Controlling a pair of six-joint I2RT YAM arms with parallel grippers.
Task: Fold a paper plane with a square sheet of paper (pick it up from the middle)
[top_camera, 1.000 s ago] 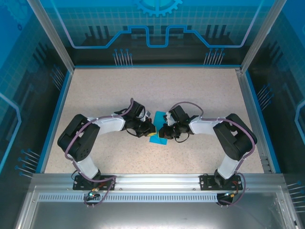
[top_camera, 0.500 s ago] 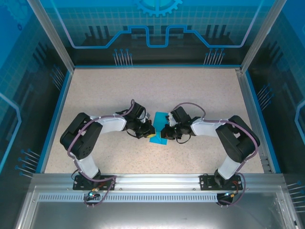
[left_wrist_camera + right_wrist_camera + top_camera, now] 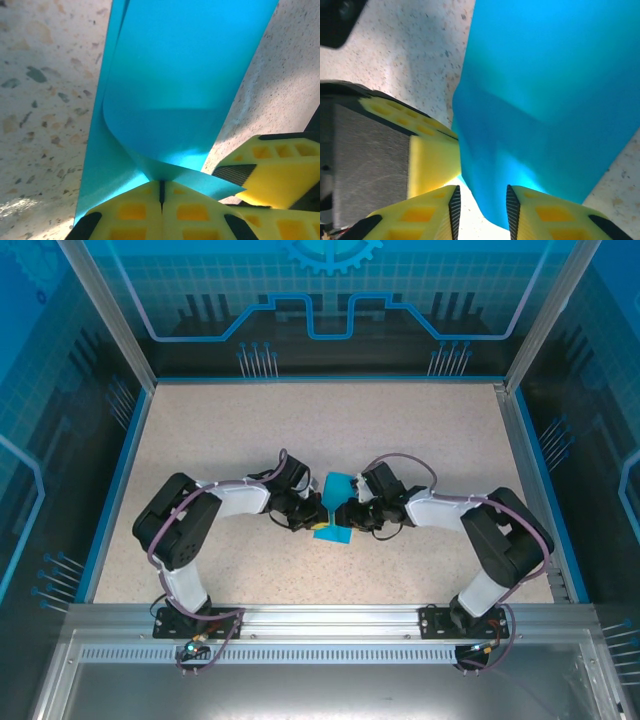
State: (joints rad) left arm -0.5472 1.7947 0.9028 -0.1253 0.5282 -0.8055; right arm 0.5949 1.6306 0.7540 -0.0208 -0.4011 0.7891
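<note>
Here, over the middle of the speckled surface (image 3: 420,440), the square sheet of paper (image 3: 180,75) is curling over itself, its fold not yet pressed flat. The left tool (image 3: 161,186) is clamping one edge, probably anchoring it, while the right tool (image 3: 482,195) is standing with jaws apart around the opposite edge.

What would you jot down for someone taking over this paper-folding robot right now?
Left gripper: fingers shut on the square sheet of paper, pinching its near edge.
Right gripper: fingers apart, the paper's edge hanging in the gap, not clamped.
Paper: middle of the table, between the two grippers, curled over on itself in a loose loop.
Done: sheet gripped and bent over.
Left: press the curl into a sharp crease, then all the later folds; nothing plane-shaped yet.
</note>
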